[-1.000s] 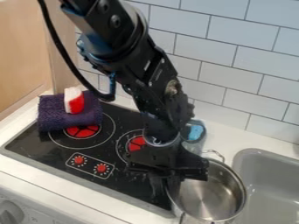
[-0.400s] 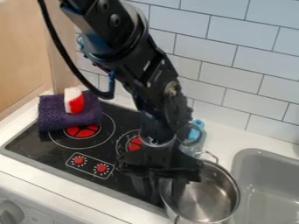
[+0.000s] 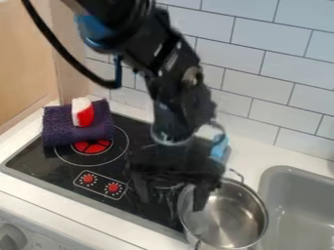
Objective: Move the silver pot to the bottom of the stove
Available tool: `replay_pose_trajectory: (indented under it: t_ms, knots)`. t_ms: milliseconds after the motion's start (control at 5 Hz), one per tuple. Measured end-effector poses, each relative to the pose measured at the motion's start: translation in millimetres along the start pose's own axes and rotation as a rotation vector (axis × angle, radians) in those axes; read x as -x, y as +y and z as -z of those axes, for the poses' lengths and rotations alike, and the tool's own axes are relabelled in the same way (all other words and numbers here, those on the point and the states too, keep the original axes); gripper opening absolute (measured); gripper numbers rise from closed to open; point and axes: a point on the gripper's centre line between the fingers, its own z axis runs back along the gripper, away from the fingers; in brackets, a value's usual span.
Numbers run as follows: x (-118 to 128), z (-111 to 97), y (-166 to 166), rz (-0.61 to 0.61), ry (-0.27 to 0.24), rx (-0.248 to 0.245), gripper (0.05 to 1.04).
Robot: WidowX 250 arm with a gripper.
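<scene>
We see that the silver pot (image 3: 231, 219) has slid a little bit toward the stove (image 3: 39, 163), and now the black gripper (image 3: 172, 197) has gone up a bit, with its jaws wide apart. The pot sits by the stove's right edge, near the sink (image 3: 297, 210), so we think the job isn't done and we need to pull it more onto the bottom part.

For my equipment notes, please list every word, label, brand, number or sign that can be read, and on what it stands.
No text is readable.
Stove control panel: tiny marks around the red dials, too small to read.
Robot arm: pale marks, too blurred to read.
</scene>
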Motion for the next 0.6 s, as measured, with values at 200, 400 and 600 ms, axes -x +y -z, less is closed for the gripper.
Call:
replay_pose_trajectory:
  t_ms: [200, 400, 600]
  knots:
    - [-6, -19, 0, 0.008, -0.058, 0.003, 0.999]
    - [-9, -34, 0, 0.023, -0.108, 0.009, 0.999]
    - [-13, -53, -2, 0.058, -0.154, -0.001, 0.999]
